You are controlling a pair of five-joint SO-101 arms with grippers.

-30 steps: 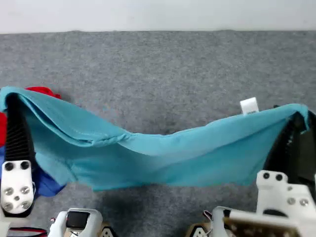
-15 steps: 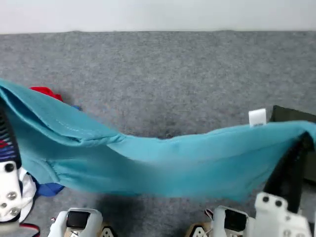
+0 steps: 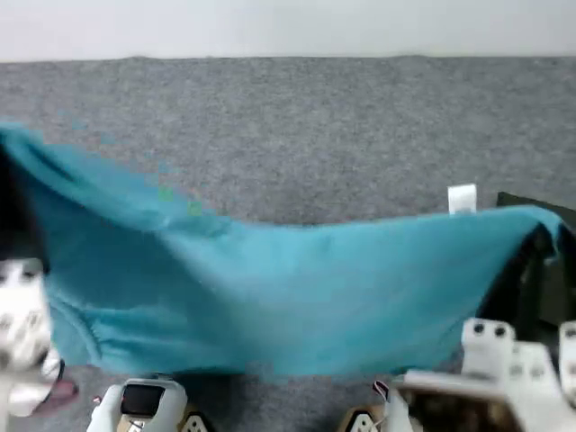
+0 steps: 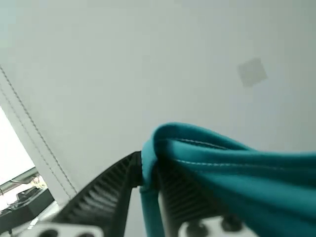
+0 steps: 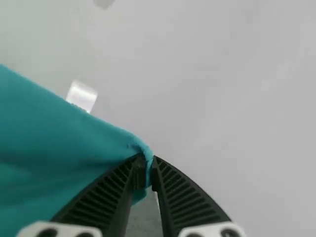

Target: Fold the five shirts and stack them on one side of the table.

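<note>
- since a second ago the teal shirt (image 3: 288, 297) has been drawn out flatter: its middle sagged between the two held ends then, and now it hangs as one broad sheet across the near half of the table (image 3: 297, 117).
- its left end has risen and swung out to the table's left edge, and the cloth now covers the spot where red and blue clothes showed.
- left gripper (image 4: 147, 167): jaws clamped on a rolled fold of the shirt's hem. the cloth loops over the tips of the black ribbed fingers (image 4: 106, 185) and trails off to one side.
- right gripper (image 5: 147, 162): jaws pressed together on a corner of the shirt, with the cloth nipped right at the tips of its ribbed fingers (image 5: 111, 192).
- in the high view the right gripper holds one end of the shirt up near the table's right edge, and the left arm, blurred, holds the other end at the left edge.
- the shirt is held up off the table between them. its upper edge slopes down from the left end to the middle, then runs nearly level to the right end, and its lower edge hangs toward the near edge, just above the arm bases (image 3: 139, 405).
- a white tag (image 3: 461, 199) stands at the shirt's upper edge near the right end.
- a dark thing (image 3: 531, 200) lies at the table's right edge, just behind that end of the shirt; what it is cannot be told.
</note>
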